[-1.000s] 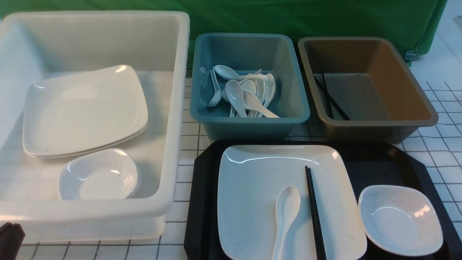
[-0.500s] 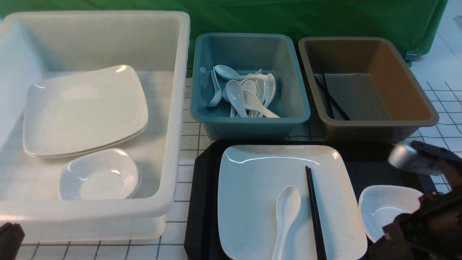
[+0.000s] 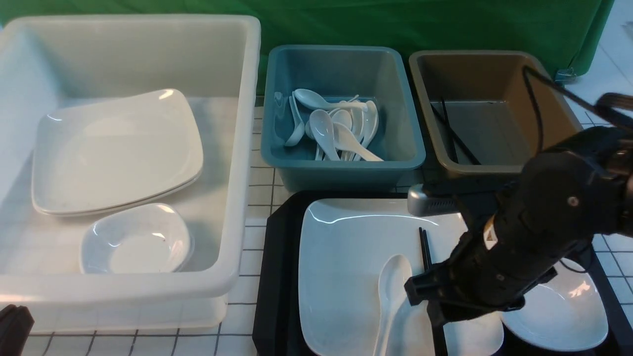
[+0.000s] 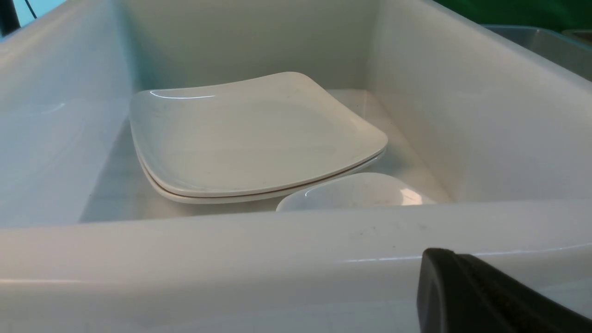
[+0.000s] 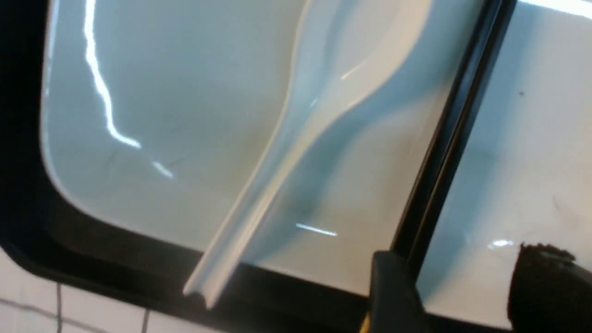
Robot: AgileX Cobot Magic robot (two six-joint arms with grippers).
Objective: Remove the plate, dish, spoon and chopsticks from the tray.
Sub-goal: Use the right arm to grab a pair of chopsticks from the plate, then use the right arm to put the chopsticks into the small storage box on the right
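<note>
At your far left, the left gripper [image 3: 15, 326] pokes just into the front view, its jaws closed and nothing held, near the close side of the white tub [image 3: 241, 148]. Inside that tub you have a stack of white plates [image 3: 118, 148], with white dishware [image 3: 136, 240] on the side nearer you. Next comes the teal tub [image 3: 346, 164], holding a jumble of white spoons [image 3: 324, 131]. In front of it is the black tray [image 3: 277, 277], where the plate [image 3: 346, 247] lies flat. The spoon [image 3: 394, 282] rests on the plate, bowl away from you, and the right wrist view shows you its handle reaching past the plate's edge over the tray. Just to its right, the chopsticks [image 3: 425, 247] lie side by side on the plate, partly hidden by your right gripper [image 5: 467, 259]. That gripper is open above the plate, fingers apart, one overlapping the chopsticks in its wrist view; you can't tell whether it touches them. Behind the arm, the brown tub [image 3: 474, 169] holds dark sticks [image 3: 452, 133], crossed. Farthest right on the tray sits the dish [image 3: 568, 316], beside the plate and partly hidden by the arm.
</note>
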